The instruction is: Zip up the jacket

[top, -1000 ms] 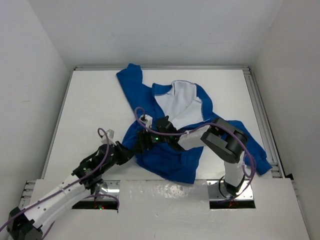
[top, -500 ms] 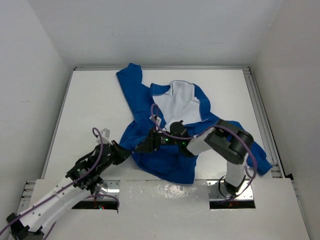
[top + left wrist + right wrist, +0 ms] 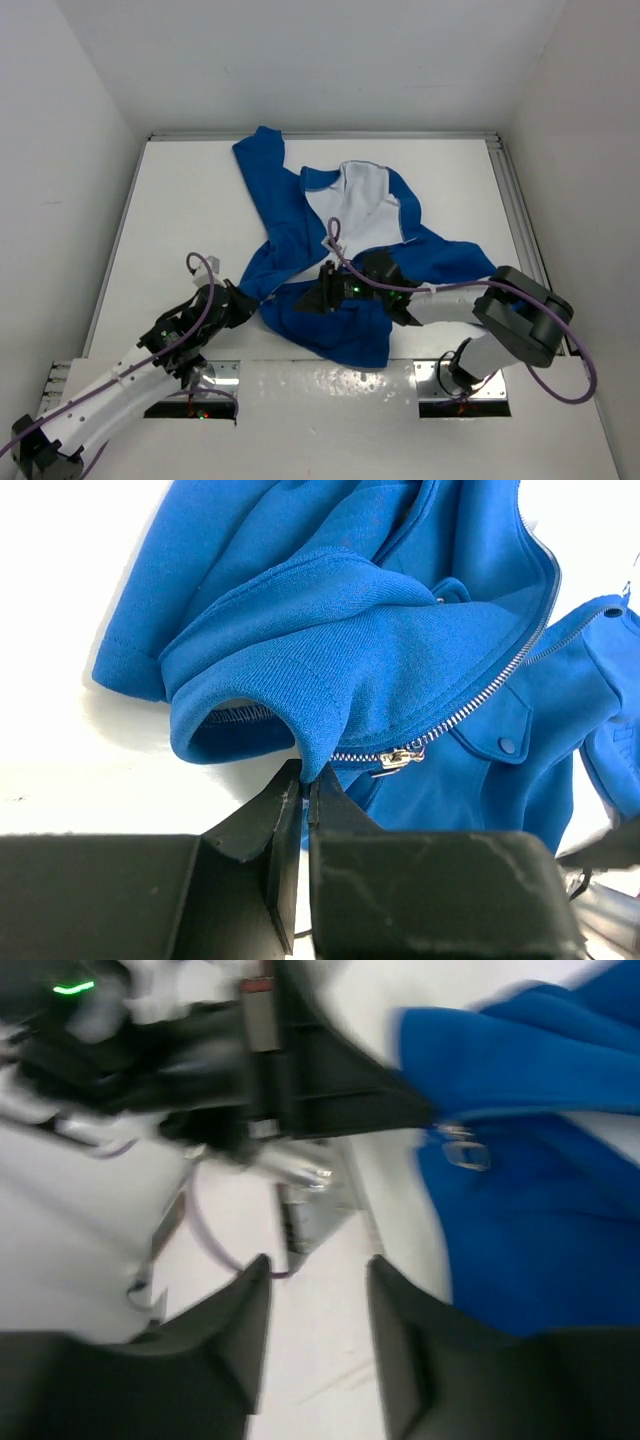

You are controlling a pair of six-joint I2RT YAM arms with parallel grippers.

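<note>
One blue jacket (image 3: 280, 190) was on one white table (image 3: 180, 200). Two grippers were counted: one left gripper (image 3: 306, 777) and one right gripper (image 3: 318, 1265). On the fabric there was one metal zipper pull (image 3: 397, 758) and one snap button (image 3: 499, 746).

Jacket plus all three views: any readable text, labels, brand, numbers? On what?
None readable.
The jacket: plain blue fabric, no print or tag showing.
Its zipper pull: no legible marking.
Reddish patch on the left hand, right wrist view: may be a label, too blurred to read.
</note>
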